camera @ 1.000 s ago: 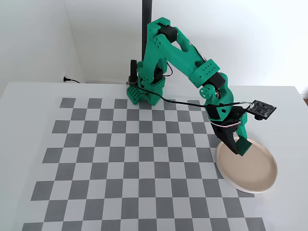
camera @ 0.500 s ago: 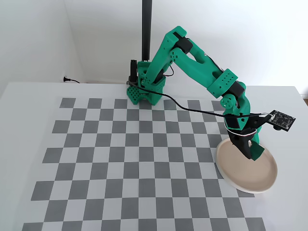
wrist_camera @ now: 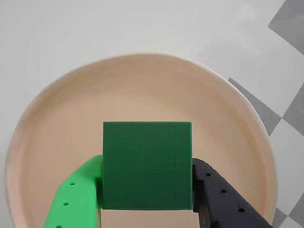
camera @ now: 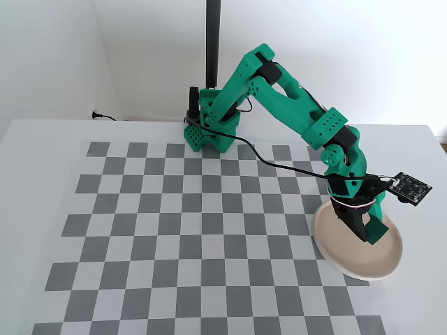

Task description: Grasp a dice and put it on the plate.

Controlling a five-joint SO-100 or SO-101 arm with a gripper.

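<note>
Table: a white tabletop [camera: 42, 139] carrying a grey-and-white checkered mat [camera: 174, 230]; in the fixed view the mat fills the middle and runs out toward 5 o'clock.

Arm: a bright green jointed robot arm [camera: 279, 98] rises from its base at about 12 o'clock of the mat and reaches down toward 4 o'clock, with a black cable trailing along it.

Plate: a round, shallow beige-pink plate with a paler cream rim [camera: 335, 251] lies at the mat's 4 o'clock edge in the fixed view; in the wrist view its floor [wrist_camera: 142, 90] fills most of the picture.

Gripper: the two-finger gripper [wrist_camera: 147, 209] hangs over the plate, one finger bright green at 8 o'clock of the wrist view, the other black at 4 o'clock. Its fingers are pinching the cube from both sides.

Dice: a small, plain dark green cube [wrist_camera: 147, 164] sits between the two fingers, touching both, its flat face toward the wrist camera and over the plate's middle. In the fixed view most of it shows beside the fingers [camera: 368, 232]; whether it rests on the plate's floor or hangs just above it cannot be told.
</note>
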